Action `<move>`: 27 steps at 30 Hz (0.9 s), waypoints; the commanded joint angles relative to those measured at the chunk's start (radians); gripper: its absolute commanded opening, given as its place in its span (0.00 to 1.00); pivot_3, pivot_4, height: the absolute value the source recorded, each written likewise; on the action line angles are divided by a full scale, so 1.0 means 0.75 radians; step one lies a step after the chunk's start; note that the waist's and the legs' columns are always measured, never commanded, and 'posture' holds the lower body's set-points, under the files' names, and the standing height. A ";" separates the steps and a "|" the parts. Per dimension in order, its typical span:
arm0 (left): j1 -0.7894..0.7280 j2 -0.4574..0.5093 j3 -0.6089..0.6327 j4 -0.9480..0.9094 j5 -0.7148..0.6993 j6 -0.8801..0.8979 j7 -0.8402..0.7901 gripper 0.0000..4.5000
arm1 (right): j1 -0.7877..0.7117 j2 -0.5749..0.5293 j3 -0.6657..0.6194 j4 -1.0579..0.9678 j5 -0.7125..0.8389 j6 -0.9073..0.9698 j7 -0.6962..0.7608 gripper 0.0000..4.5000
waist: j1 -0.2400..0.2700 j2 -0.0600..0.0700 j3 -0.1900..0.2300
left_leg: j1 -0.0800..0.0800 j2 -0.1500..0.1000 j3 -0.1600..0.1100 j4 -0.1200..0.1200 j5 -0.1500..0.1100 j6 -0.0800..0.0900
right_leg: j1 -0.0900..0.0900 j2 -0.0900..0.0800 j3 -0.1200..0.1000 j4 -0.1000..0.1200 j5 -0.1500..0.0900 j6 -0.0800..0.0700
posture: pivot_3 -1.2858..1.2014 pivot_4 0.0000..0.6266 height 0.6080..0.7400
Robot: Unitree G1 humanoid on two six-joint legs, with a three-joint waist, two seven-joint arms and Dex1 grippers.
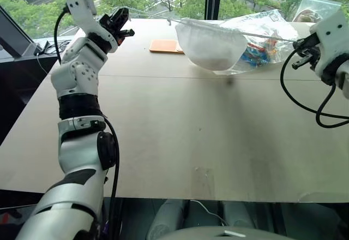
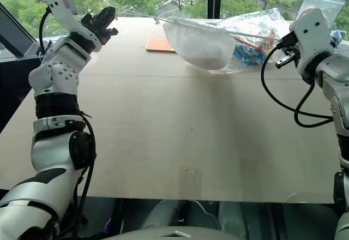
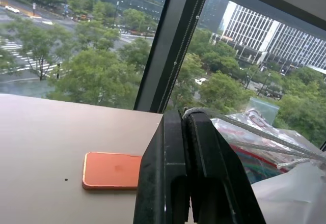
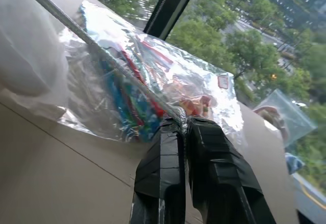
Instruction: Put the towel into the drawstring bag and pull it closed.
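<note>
The drawstring bag (image 1: 211,46) hangs bulging above the far side of the bench (image 1: 180,136), slung between its cords, the towel apparently inside as the rounded lump; the left claw (image 1: 121,24) is pinched on one cord and the right claw (image 2: 284,55) on the other, both raised and wide apart, likely to cinch the mouth; just behind lies a clear plastic bag (image 1: 262,38), with an orange pad (image 1: 166,46) beside it, neither in the way.

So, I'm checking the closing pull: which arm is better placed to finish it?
Neither alone. The left gripper and right gripper are each shut on a cord, and the drawstring bag hangs between them above the table. Its mouth doesn't look cinched yet; both probably pull apart.
</note>
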 commanded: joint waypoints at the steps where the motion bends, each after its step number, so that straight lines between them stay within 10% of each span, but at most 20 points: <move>1: -0.061 0.064 0.071 0.037 0.015 -0.085 0.047 0.01 | -0.025 -0.066 -0.065 0.068 -0.159 -0.055 -0.090 0.00 | -0.001 0.000 0.000 | -0.001 0.000 0.000 0.000 0.000 0.000 | -0.001 0.000 0.000 0.000 0.000 0.000 | 0.52 0.24 1.00; 27: -0.074 0.163 0.167 0.354 0.007 -0.201 0.243 0.01 | 0.255 -0.065 -0.390 0.129 -0.328 -0.020 -0.258 0.00 | -0.003 0.000 0.000 | -0.008 -0.002 0.001 0.009 0.000 0.000 | -0.010 -0.001 0.002 0.015 0.000 0.000 | 0.52 0.24 1.00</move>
